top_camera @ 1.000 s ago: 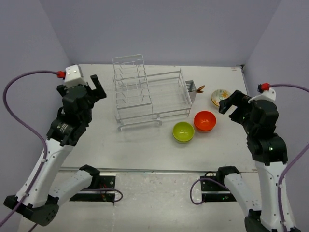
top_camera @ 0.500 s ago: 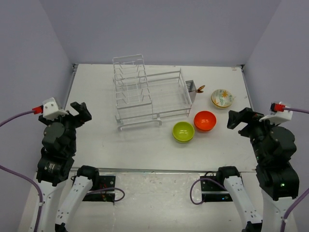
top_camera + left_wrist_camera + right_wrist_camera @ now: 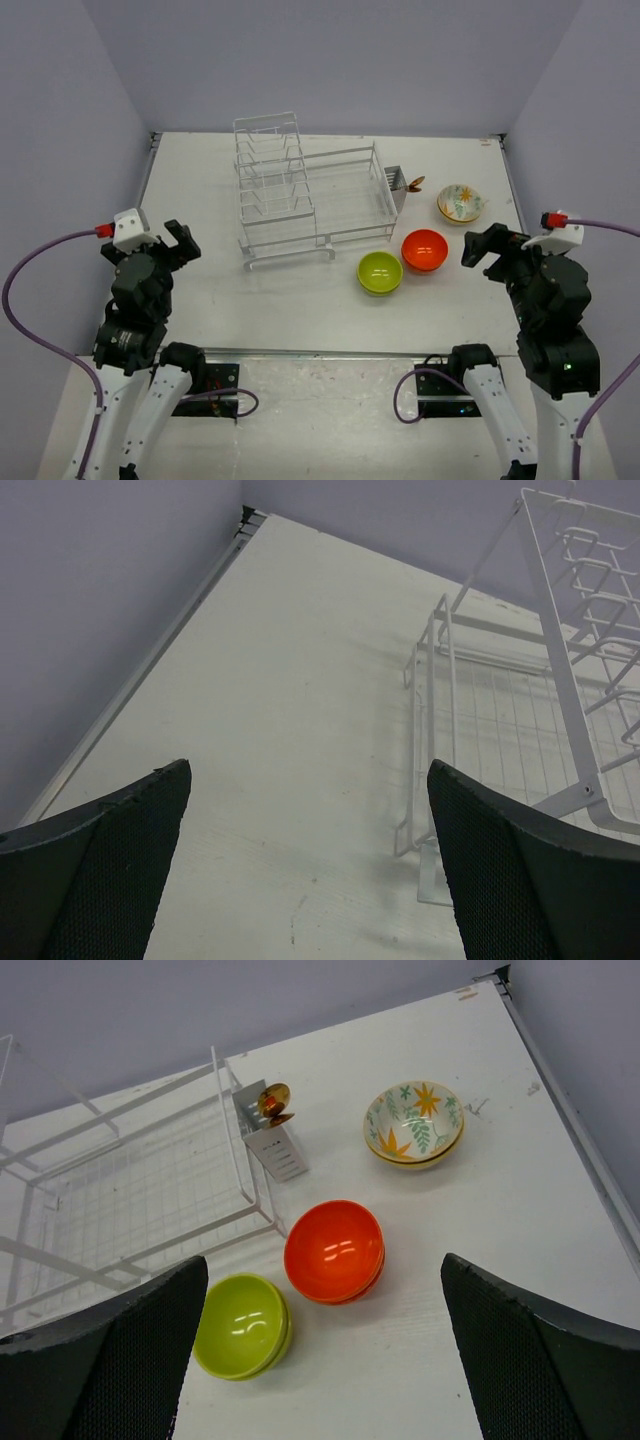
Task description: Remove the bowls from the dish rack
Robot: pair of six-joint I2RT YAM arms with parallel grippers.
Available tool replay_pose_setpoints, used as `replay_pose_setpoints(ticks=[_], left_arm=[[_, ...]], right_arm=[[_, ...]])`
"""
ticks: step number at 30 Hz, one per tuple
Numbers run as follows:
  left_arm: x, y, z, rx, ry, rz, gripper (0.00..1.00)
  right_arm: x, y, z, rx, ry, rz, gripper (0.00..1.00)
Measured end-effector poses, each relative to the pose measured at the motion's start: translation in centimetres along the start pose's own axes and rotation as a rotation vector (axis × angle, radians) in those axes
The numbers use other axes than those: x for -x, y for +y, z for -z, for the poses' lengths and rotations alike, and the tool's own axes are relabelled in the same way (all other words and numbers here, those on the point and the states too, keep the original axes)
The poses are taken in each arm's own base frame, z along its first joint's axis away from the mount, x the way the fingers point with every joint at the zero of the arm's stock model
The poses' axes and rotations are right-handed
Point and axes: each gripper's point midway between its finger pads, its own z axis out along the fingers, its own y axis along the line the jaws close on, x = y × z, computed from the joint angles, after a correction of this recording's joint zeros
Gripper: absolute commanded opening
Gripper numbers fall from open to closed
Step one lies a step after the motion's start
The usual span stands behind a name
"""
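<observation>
Three bowls stand on the table right of the white wire dish rack [image 3: 310, 195]: lime-green [image 3: 380, 272], orange-red [image 3: 424, 250] and whitish flower-patterned [image 3: 460, 203]. The rack holds no bowls. The right wrist view shows the green bowl [image 3: 243, 1324], the orange-red bowl [image 3: 335, 1250], the flowered bowl [image 3: 415, 1124] and the rack [image 3: 130, 1200]. My right gripper [image 3: 487, 245] is open and empty, raised right of the bowls. My left gripper [image 3: 176, 243] is open and empty, raised left of the rack [image 3: 520, 710].
A small cutlery basket [image 3: 396, 184] on the rack's right end holds a brownish utensil [image 3: 272, 1100]. The table's left edge [image 3: 150, 660] meets the purple wall. The right table edge [image 3: 580, 1140] lies past the flowered bowl.
Both arms pulled back from the rack and bowls toward the near edge. The bowls and rack have not moved.
</observation>
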Motion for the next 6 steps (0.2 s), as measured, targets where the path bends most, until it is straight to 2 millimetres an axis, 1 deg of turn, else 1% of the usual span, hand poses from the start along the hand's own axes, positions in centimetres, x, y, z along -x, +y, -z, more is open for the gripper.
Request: replay_pose_setpoints(ticks=[6], left_arm=[[-0.28, 0.16, -0.10, 0.006, -0.005, 0.001, 1.00]], right_arm=[[0.09, 0.04, -0.24, 0.003, -0.012, 0.000, 0.99]])
